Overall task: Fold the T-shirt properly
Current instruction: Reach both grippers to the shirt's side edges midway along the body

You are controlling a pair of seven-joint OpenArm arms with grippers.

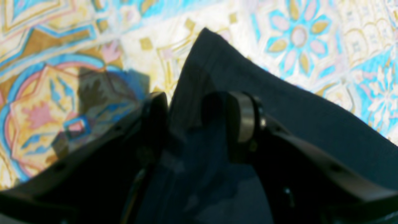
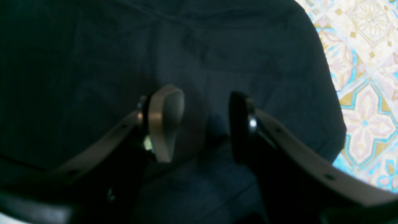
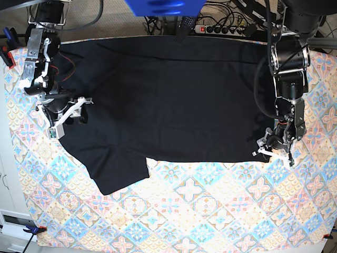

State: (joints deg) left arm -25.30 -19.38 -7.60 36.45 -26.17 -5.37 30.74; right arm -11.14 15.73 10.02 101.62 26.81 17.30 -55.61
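The black T-shirt (image 3: 168,100) lies spread flat on the patterned tablecloth, with one sleeve (image 3: 118,174) sticking out toward the front left. My left gripper (image 3: 271,150) is at the shirt's front right corner. In the left wrist view the gripper (image 1: 185,112) is partly open around a fold of the shirt (image 1: 279,102), whose corner stands up beyond the fingertips. My right gripper (image 3: 71,116) is over the shirt's left side. In the right wrist view it (image 2: 205,127) is open, with the black cloth (image 2: 217,46) lying under and between the fingers.
The patterned tablecloth (image 3: 210,211) covers the table and shows bare in front of the shirt. A power strip with cables (image 3: 221,26) and a blue object (image 3: 163,6) lie beyond the back edge. Clamps (image 3: 6,52) hold the cloth at the left edge.
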